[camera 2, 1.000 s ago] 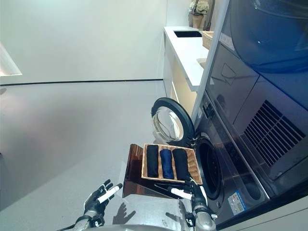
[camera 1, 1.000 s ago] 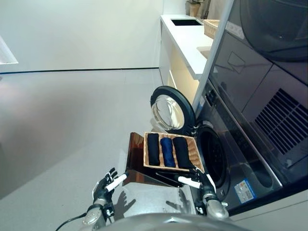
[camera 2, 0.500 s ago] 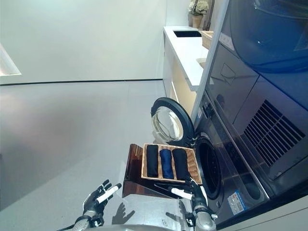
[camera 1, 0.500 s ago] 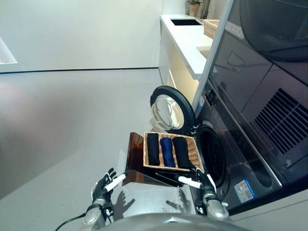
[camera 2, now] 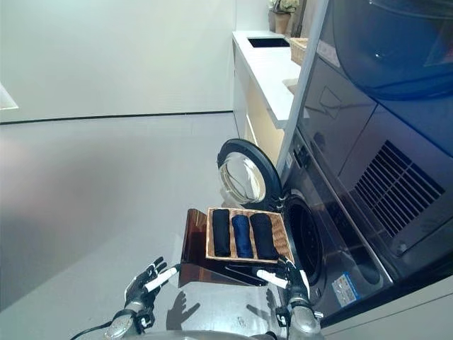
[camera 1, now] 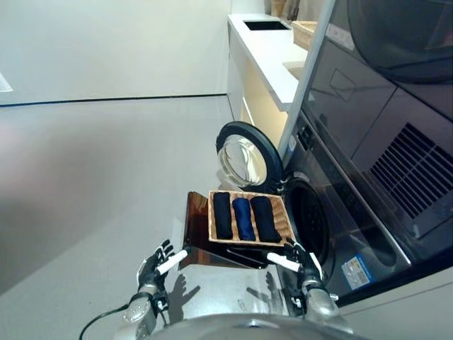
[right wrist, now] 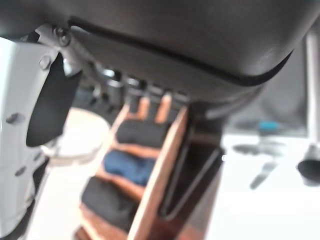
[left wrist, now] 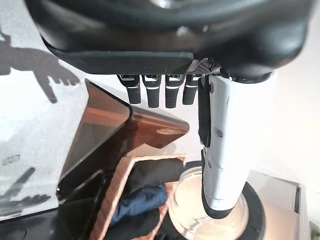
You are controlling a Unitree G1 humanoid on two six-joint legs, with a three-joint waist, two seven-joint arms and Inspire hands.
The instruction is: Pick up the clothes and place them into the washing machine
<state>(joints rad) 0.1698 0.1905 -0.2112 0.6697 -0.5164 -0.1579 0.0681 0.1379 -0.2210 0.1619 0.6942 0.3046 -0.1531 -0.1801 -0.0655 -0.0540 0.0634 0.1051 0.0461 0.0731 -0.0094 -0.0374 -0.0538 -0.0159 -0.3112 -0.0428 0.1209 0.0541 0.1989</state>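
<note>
Approaching: I am before the first pick, with both hands low in front of the tray and nothing lifted yet.
Clothes: three rolled clothes point(camera 1: 245, 218) lie side by side in a wicker tray point(camera 1: 280, 214), two black ones with a blue one between them.
Tray support: the tray sits on a brown stand point(camera 1: 197, 237), just beside the machine opening.
Washing machine: the washing machine point(camera 1: 333, 234) is at about 3 o'clock from the tray; its round door point(camera 1: 245, 156) stands open at about 12 o'clock from the tray.
Left hand: my left hand point(camera 1: 157, 263) hangs at about 7 o'clock from the tray, apart from it, fingers straight and spread, holding nothing.
Right hand: my right hand point(camera 1: 297, 259) is at about 5 o'clock, near the tray's front edge, fingers relaxed and empty; its wrist view looks along the rolls.
Next move, my judgement: the right hand should reach over the front edge and close around the nearest black roll, then swing toward 3 o'clock into the drum.
Care: the rolls lie close together, so a grasp may drag the neighbour.
</note>
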